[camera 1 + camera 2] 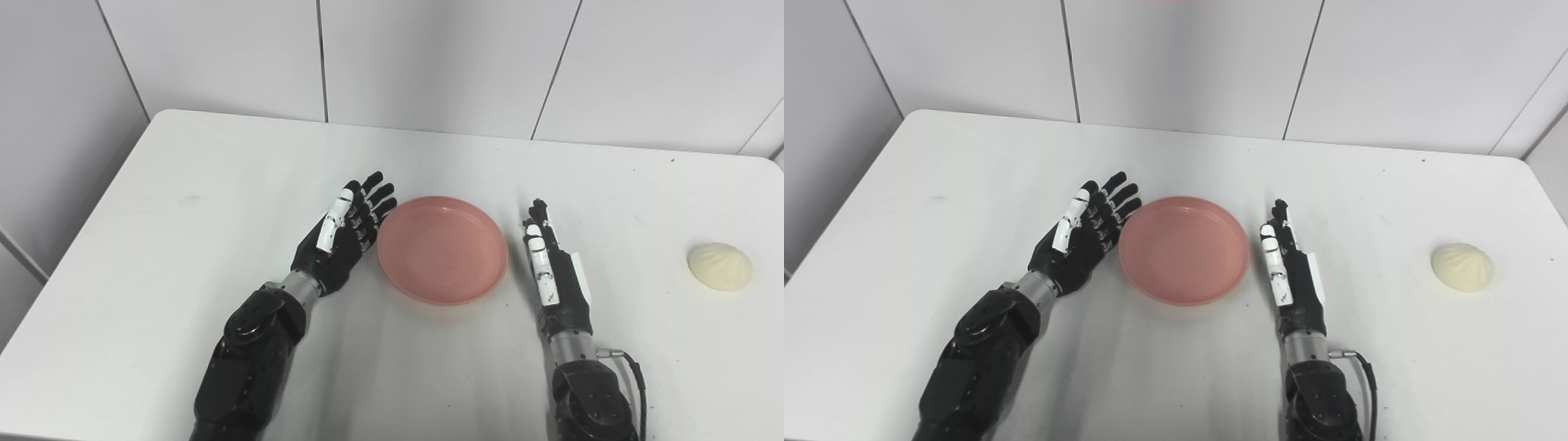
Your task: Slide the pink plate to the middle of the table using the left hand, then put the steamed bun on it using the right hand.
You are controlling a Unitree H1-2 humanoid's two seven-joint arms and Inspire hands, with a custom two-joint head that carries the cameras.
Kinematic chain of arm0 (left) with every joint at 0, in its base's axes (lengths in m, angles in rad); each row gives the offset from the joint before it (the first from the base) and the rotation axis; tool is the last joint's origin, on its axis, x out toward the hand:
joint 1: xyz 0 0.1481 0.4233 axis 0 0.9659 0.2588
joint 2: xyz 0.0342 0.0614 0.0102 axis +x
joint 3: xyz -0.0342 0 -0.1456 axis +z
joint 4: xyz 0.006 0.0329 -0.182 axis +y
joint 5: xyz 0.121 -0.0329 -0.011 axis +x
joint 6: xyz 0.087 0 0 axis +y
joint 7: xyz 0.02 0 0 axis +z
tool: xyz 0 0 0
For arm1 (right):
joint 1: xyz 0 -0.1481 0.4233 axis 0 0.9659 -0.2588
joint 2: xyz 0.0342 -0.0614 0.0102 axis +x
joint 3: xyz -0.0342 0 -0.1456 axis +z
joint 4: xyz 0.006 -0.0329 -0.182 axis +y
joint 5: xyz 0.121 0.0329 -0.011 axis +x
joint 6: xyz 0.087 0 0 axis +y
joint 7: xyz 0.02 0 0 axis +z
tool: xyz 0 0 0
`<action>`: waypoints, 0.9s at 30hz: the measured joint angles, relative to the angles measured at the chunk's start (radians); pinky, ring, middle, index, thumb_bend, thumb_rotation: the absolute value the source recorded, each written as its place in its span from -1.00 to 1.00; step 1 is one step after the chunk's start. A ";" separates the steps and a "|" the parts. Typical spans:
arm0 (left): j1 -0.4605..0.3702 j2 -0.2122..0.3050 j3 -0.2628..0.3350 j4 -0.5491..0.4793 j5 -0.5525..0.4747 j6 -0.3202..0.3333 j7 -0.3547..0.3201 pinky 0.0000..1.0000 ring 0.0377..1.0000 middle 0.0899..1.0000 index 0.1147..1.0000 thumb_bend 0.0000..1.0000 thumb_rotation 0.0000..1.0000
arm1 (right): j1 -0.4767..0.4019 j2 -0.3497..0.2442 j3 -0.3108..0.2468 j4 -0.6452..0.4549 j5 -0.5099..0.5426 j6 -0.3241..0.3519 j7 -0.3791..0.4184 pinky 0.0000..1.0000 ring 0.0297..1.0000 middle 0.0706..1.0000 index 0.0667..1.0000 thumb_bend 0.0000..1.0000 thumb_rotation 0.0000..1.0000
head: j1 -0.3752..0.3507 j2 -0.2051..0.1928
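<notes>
Left eye view:
Pink plate: mid-counter, empty.
Left hand: fingers spread, holding nothing, at plate's 9 o'clock, just beside rim.
Right hand: fingers straight, empty, at 3 o'clock.
Steamed bun: well apart, far 3 o'clock.

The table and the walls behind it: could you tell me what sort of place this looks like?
Probably a robot test bench, not a real kitchen: a bare white table against plain panelled walls, laid with only a pink plate and a steamed bun.

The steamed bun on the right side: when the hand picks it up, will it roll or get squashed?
The steamed bun looks soft and pleated, so a hard squeeze would probably dent it. It seems to rest on a flat base, so rolling is unlikely. It is probably light.
</notes>
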 measured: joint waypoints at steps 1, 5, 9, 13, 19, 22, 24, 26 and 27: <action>0.002 -0.002 0.001 -0.001 0.002 -0.003 0.003 1.00 0.94 0.94 0.95 -0.12 1.00 | 0.000 0.000 0.000 0.000 -0.011 0.000 -0.006 0.91 0.91 0.94 0.97 -0.36 1.00 | -0.020 -0.005; 0.015 -0.007 0.009 -0.012 0.003 -0.011 0.012 1.00 0.94 0.94 0.96 -0.10 1.00 | 0.003 -0.002 -0.005 -0.008 -0.093 0.000 -0.058 0.76 0.85 0.90 0.93 -0.01 1.00 | -0.064 -0.011; 0.017 -0.009 0.023 -0.008 0.002 -0.022 0.012 1.00 0.92 0.93 0.96 -0.09 1.00 | 0.003 -0.027 -0.008 -0.010 -0.172 -0.001 -0.094 0.68 0.79 0.88 0.94 0.20 1.00 | -0.100 -0.017; 0.019 -0.003 0.041 -0.006 -0.002 -0.032 0.011 1.00 0.92 0.92 0.93 -0.11 1.00 | 0.000 -0.061 -0.029 -0.035 -0.223 0.000 -0.119 0.66 0.74 0.85 0.96 0.38 1.00 | -0.150 -0.018; 0.021 0.022 0.050 -0.007 -0.004 -0.033 0.005 1.00 0.93 0.92 0.94 -0.10 1.00 | -0.046 -0.130 -0.060 -0.047 -0.274 -0.001 -0.146 0.52 0.56 0.77 0.99 0.50 0.92 | -0.210 -0.026; 0.018 0.032 0.060 0.006 -0.016 -0.040 -0.017 1.00 0.93 0.93 0.95 -0.08 1.00 | -0.052 -0.159 -0.063 -0.102 -0.310 0.006 -0.144 0.47 0.60 0.76 0.95 0.50 0.79 | -0.245 -0.031; 0.014 0.040 0.065 0.022 -0.024 -0.050 -0.033 1.00 0.94 0.92 0.94 -0.09 1.00 | -0.062 -0.185 -0.073 -0.181 -0.342 0.042 -0.133 0.34 0.55 0.80 0.94 0.50 0.66 | -0.253 -0.032; 0.010 0.048 0.065 0.029 -0.024 -0.052 -0.036 1.00 0.94 0.92 0.93 -0.09 1.00 | -0.081 -0.217 -0.088 -0.225 -0.367 0.075 -0.116 0.30 0.53 0.81 0.93 0.51 0.63 | -0.267 -0.034; 0.009 0.051 0.066 0.031 -0.024 -0.053 -0.038 1.00 0.93 0.91 0.92 -0.08 1.00 | -0.088 -0.239 -0.096 -0.247 -0.383 0.089 -0.107 0.23 0.50 0.78 0.91 0.53 0.57 | -0.288 -0.038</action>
